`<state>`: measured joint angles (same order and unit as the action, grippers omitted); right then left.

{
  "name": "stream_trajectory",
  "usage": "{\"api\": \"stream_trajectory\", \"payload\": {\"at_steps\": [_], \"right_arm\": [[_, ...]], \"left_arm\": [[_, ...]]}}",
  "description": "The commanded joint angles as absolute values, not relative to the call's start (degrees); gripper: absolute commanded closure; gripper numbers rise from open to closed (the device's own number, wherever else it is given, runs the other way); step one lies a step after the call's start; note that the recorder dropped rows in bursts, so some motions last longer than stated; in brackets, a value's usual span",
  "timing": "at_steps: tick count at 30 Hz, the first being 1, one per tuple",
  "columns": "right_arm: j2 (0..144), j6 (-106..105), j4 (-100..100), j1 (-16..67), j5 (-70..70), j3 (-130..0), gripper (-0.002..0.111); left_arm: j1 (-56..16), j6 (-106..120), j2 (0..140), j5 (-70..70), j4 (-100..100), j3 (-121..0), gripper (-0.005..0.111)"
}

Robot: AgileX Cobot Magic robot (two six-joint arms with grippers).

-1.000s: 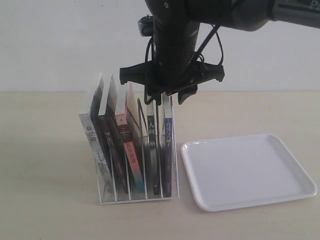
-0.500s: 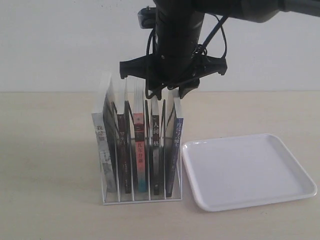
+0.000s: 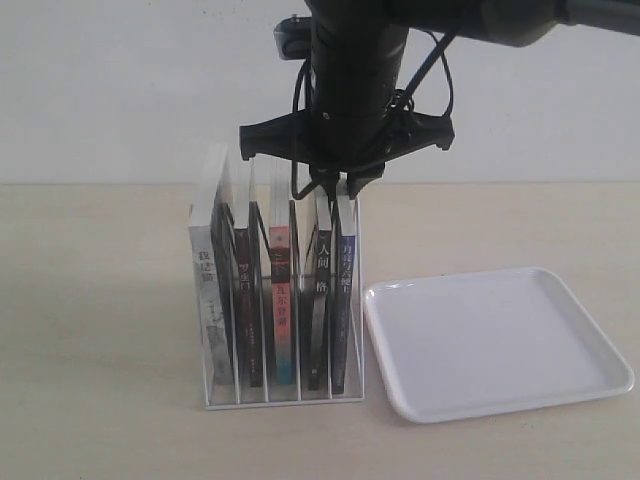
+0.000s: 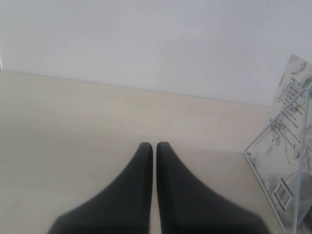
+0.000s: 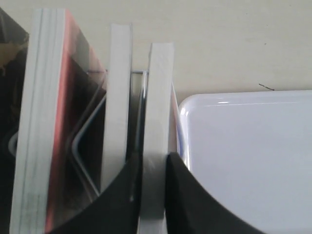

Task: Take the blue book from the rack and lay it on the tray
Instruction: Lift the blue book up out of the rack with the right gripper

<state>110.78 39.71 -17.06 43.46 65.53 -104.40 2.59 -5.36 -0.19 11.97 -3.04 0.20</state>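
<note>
The white wire rack [image 3: 285, 398] stands upright on the table, left of the tray [image 3: 500, 345], with several books in its slots. The blue book [image 3: 343, 290] fills the slot nearest the tray, navy spine facing me. My right gripper [image 3: 338, 186] comes down from above and is shut on that book's top edge. In the right wrist view its fingers [image 5: 155, 158] press both sides of the white page block [image 5: 161, 97], with the tray [image 5: 243, 161] just beside. My left gripper [image 4: 154, 145] is shut on nothing, over bare table beside the rack's outermost grey book [image 4: 285, 161].
Other books stay in the rack: a black-spined one [image 3: 320, 300] next to the blue book, a pink-to-teal spine [image 3: 282, 310], a dark one [image 3: 246, 300] and a thick grey one [image 3: 207, 290]. A white wall rises behind the table.
The rack and books, leaning left a second ago, now stand upright. The blue book's top, tilted toward the tray half a second ago, is straight, with the right fingers closed on it.
</note>
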Motion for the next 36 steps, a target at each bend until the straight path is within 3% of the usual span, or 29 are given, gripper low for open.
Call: {"api": "stream_trajectory", "payload": {"at_steps": [1, 16, 36], "right_arm": [[109.2, 39.9, -18.2, 43.5, 65.0, -104.6, 0.108], [104.3, 39.4, -19.3, 43.5, 64.9, -104.6, 0.108], [87.7, 37.8, -23.9, 43.5, 66.8, -104.6, 0.108]], "left_arm": [[2.8, -5.9, 0.0, 11.5, -3.6, 0.0, 0.103], [2.8, -5.9, 0.0, 11.5, -3.6, 0.0, 0.103], [2.8, -5.9, 0.0, 11.5, -3.6, 0.0, 0.103]]}}
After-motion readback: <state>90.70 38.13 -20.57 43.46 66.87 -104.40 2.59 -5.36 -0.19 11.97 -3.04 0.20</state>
